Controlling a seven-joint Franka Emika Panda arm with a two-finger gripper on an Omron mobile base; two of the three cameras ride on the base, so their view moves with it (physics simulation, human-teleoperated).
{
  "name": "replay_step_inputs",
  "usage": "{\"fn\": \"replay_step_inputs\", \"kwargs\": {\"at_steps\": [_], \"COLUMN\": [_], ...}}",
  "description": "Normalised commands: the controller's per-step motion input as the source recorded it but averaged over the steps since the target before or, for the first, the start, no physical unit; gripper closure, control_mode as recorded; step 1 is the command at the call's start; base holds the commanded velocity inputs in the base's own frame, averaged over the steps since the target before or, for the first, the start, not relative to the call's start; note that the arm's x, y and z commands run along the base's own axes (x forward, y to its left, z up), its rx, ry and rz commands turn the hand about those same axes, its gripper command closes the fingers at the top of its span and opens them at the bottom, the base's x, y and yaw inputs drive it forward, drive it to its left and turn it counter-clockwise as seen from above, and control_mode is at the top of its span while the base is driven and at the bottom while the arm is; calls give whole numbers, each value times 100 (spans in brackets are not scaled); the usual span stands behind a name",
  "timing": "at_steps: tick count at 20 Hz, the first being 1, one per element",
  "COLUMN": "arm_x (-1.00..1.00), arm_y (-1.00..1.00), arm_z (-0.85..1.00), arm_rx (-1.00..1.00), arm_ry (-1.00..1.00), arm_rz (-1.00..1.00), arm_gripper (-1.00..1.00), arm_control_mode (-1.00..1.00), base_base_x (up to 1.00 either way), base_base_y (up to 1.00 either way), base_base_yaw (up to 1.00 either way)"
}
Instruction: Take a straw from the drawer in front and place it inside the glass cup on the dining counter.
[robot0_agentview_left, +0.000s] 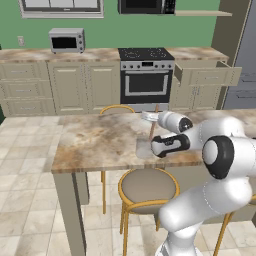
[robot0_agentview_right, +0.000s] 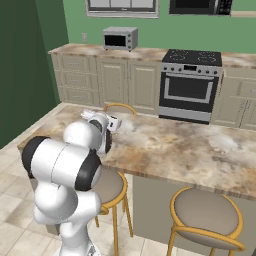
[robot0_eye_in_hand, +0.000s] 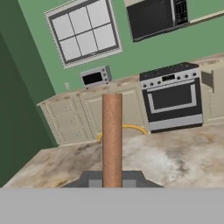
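- Pincer clenched on the straw, the thin reddish-brown stick rising straight out from between the two dark tips in the hand view.
- Far left on the back worktop sits a small microwave, well away from the action.
- Moving right, the dining counter stretches across, marbled top, with a round stool tucked just under its near edge.
- Over that counter the arm reaches in, and the straw stands close to upright above the glass cup, a faint clear tumbler on the stone just left of the hand. Whether the tip is already inside the rim, I cannot tell.
- Behind, the oven sits centre-back.
- Right of it the drawer hangs open and pulled out.
- Handling call: that straw looks feather-light and stiff, smooth enough to slip or swing if pinched loosely; held nearer its upper end as it is, the long free length could wobble.
- The tumbler looks light and tippy; a sideways nudge from the stick or the hand could knock it over, so I'd want a straight drop down the middle.
- Judging progress: fetch done, placement in hand, release not yet made.
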Motion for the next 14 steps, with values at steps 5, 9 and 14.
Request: {"fn": "replay_step_inputs", "kwargs": {"at_steps": [5, 9, 14], "arm_x": [-4, 6, 21], "arm_y": [0, 0, 6], "arm_z": [5, 1, 0], "arm_rx": [0, 0, 0], "arm_ry": [0, 0, 0], "arm_rz": [0, 0, 0], "arm_gripper": [100, 100, 100], "arm_control_mode": [-100, -100, -100], "base_base_x": [0, 0, 0], "base_base_y": [0, 0, 0], "base_base_yaw": [0, 0, 0]}}
